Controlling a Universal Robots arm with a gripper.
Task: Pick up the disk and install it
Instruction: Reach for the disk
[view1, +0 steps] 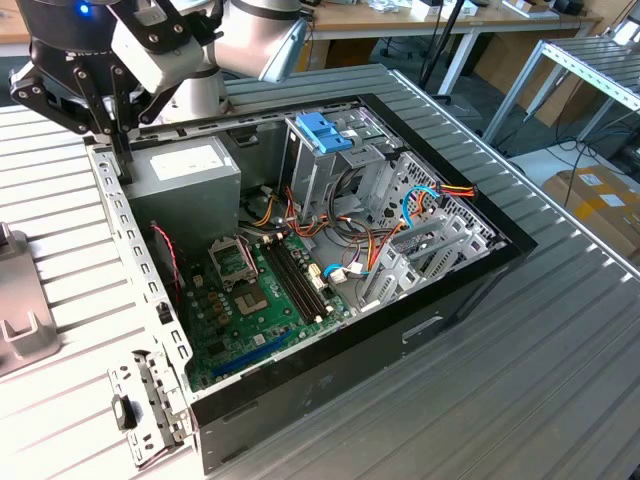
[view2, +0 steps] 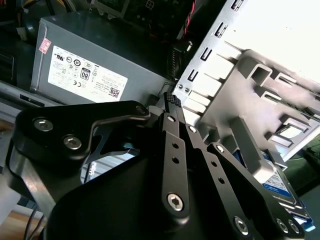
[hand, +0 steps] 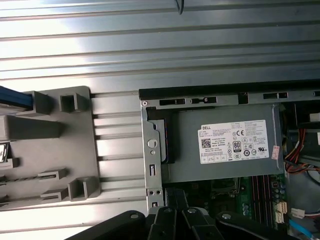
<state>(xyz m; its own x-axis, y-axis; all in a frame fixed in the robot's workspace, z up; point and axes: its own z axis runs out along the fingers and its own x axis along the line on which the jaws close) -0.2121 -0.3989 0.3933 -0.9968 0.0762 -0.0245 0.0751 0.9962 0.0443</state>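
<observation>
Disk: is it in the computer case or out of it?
Out: in the second wrist view the disk rests in the grey holder outside the case.

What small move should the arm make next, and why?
Probably shift the gripper off the computer case toward the grey holder: the disk lies there, while the gripper, shut and empty, hangs at the case's edge beside the power supply.
</observation>
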